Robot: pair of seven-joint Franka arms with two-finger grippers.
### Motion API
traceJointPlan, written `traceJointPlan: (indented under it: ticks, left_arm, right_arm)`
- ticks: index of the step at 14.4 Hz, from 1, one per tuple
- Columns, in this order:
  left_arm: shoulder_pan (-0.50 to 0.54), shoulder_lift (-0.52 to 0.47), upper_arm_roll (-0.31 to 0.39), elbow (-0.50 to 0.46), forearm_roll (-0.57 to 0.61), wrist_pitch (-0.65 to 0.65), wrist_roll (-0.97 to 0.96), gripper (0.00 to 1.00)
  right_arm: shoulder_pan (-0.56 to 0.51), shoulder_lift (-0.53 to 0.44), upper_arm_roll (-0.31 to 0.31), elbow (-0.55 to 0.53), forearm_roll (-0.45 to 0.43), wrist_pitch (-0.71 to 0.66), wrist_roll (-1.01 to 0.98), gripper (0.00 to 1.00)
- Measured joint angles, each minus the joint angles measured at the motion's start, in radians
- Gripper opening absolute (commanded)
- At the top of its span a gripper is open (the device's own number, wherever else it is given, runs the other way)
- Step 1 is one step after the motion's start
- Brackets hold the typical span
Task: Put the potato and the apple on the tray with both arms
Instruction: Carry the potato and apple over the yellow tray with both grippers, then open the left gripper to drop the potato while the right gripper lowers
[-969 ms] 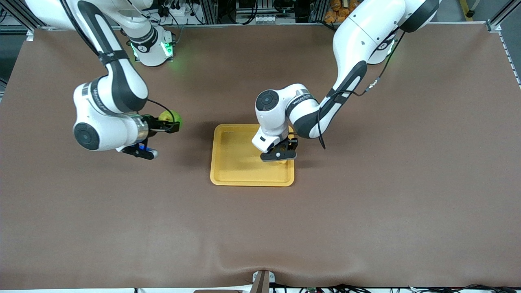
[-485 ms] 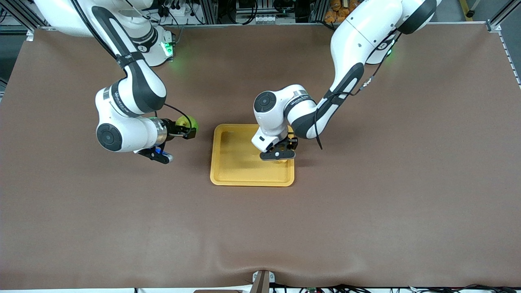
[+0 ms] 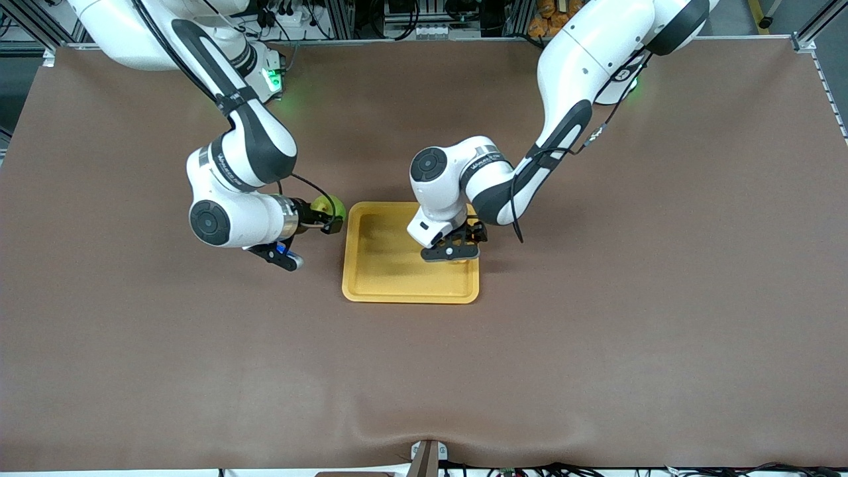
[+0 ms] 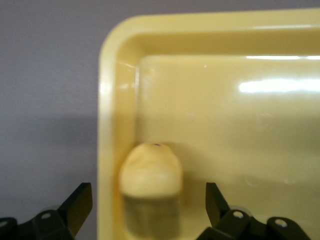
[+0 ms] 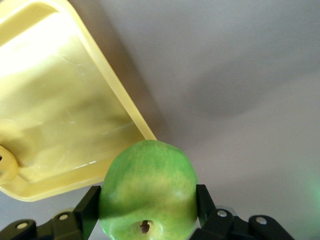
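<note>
While right hand (image 3: pixel 329 219) clamps apple (image 3: pixel 333 208), left hand (image 3: pixel 460 250) spread

The left claw (image 3: pixel 462 248) is hanging spread over the tray (image 3: pixel 377 265), blocking its edge toward the left arm's end, where the potato (image 4: pixel 150 172) is lying. The remaining tray floor is lying open. The right claw (image 3: pixel 329 219), gripping the apple (image 3: pixel 333 207), is hovering over bare tabletop (image 3: pixel 199 344) just beside the tray's rim.

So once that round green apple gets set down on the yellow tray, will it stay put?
Probably not reliably. The round green apple, clamped in the right gripper, looks smooth and nearly spherical, so it may roll. The yellow plastic tray looks glossy, but its low rim should likely stop it.
</note>
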Motion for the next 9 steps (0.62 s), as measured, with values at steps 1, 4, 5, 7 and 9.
traceJointPlan:
  ticks: [1,4,5,7,9]
  left_arm:
    - [0.003,-0.017,0.0,0.007,-0.002,-0.03,0.0,1.0]
    - [0.032,-0.092,0.0,0.014,-0.037,-0.095,0.009,1.0]
    - [0.052,-0.118,0.0,0.014,-0.059,-0.109,0.036,1.0]
    - [0.113,-0.168,0.0,0.013,-0.118,-0.143,0.138,1.0]
    - [0.198,-0.214,0.001,0.008,-0.182,-0.178,0.277,1.0]
  right_arm:
    - [0.007,0.013,0.001,0.011,0.0,0.014,0.015,0.0]
    - [0.041,0.067,0.007,0.037,0.0,0.1,0.072,0.0]
    - [0.052,0.088,0.012,0.042,-0.001,0.133,0.088,0.0]
    - [0.069,0.126,0.021,0.055,-0.003,0.18,0.105,0.0]
    - [0.084,0.157,0.022,0.08,-0.005,0.192,0.126,0.0]
